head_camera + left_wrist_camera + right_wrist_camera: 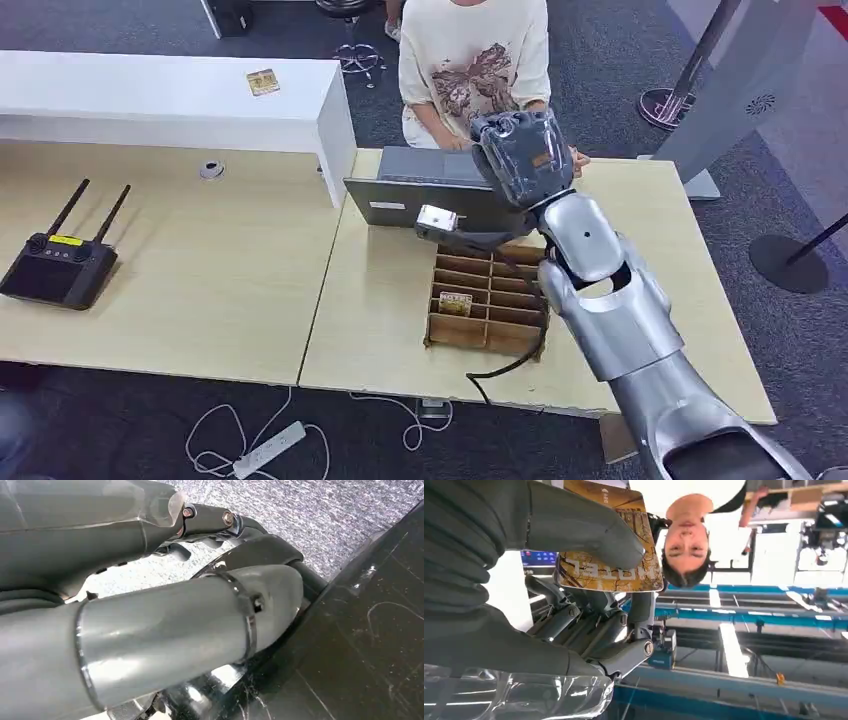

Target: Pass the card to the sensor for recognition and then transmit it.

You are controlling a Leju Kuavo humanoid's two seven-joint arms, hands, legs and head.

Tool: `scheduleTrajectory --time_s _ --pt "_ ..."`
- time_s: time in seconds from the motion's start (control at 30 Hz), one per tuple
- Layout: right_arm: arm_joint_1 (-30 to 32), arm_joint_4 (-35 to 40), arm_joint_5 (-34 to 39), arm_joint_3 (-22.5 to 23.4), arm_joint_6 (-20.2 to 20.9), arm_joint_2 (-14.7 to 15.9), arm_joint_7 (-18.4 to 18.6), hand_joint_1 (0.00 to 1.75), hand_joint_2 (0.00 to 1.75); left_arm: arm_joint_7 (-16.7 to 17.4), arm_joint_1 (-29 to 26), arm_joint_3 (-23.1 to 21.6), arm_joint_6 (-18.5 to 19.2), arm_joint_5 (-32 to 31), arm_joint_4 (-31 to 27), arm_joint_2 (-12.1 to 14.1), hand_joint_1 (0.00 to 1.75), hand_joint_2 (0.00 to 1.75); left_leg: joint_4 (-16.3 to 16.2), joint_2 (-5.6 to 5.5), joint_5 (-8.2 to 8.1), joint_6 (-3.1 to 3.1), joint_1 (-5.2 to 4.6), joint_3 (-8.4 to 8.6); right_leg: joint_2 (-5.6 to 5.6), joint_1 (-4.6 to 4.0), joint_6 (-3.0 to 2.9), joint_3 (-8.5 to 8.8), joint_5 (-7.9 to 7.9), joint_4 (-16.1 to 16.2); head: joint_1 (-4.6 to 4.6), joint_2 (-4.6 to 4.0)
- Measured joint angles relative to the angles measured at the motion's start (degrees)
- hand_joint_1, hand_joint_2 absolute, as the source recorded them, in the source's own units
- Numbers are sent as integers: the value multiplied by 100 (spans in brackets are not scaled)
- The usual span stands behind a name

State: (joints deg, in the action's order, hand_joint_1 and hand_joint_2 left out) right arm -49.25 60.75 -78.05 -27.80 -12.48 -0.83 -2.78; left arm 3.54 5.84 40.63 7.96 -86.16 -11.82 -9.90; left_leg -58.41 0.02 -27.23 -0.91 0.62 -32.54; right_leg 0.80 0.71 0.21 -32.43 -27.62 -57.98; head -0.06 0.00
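Observation:
My right hand (pixel 522 155) is raised above the far side of the table, in front of the person (pixel 473 60) seated there. In the right wrist view that hand (pixel 499 595) pinches a gold card (pixel 624 575) printed "HOTEL" between its thumb (pixel 579 525) and the dark fingers behind it. The small silver sensor (pixel 437 218) is held on a dark bracket fixed to that hand, below and left of the hand. My left hand (pixel 175 625) hangs over grey carpet, holding nothing, fingers apart from the thumb.
A cardboard divided box (pixel 520 335) sits under my right forearm with another card (pixel 455 300) in one slot. A black controller with antennas (pixel 58 265) lies at the left. A card (pixel 263 82) rests on the white counter (pixel 160 100). A power strip (pixel 268 450) lies on the floor.

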Motion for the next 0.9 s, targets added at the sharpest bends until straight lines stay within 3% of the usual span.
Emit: scheduleTrajectory --time_s 0.57,0.9 --pt "-1623 -2413 415 102 658 -361 238 175 175 72 53 -59 105 -83 0 22 0 0 0 0 1 -1 0 -1 -1 0 -1 -5 1 -2 2 0" --pt "-1958 -3290 658 453 844 -415 297 175 175 74 71 -74 160 -94 0 26 0 0 -1 1 0 -1 0 -1 -1 0 -1 -5 1 -1 0 0"
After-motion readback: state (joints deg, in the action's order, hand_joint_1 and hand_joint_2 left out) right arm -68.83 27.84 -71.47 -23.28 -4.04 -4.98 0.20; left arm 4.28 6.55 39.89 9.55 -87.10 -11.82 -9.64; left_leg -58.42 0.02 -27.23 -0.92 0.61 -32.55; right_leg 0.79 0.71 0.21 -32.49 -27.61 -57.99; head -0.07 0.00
